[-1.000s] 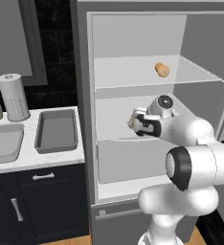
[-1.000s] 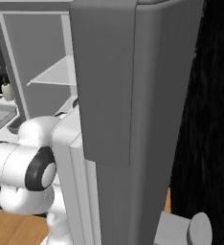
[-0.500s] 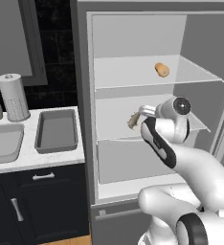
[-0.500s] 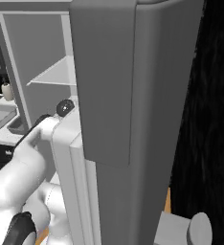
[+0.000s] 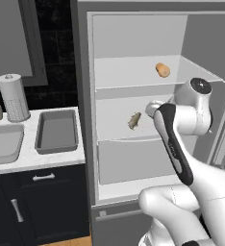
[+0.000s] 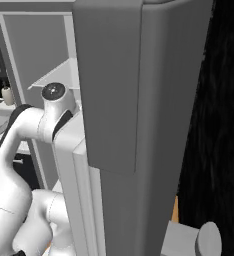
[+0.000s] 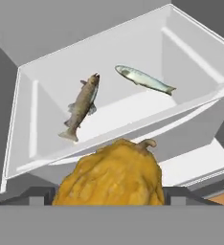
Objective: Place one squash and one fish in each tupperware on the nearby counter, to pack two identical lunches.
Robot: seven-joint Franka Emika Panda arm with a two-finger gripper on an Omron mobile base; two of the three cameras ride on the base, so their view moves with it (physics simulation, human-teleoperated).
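Fridge, middle shelf | my fingers (image 7: 108,203) grip a yellow squash (image 7: 110,177), two fish (image 7: 81,105) beyond | next: carry it to a tupperware (image 5: 56,130) on the counter (image 5: 32,161).

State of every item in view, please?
fridge, door open
claw, shut on the yellow squash
yellow squash, gripped in the claw
orange squash, resting in the fridge
brown fish, lying in the fridge
silver fish, lying beside it, apart
tupperware, empty, on the counter
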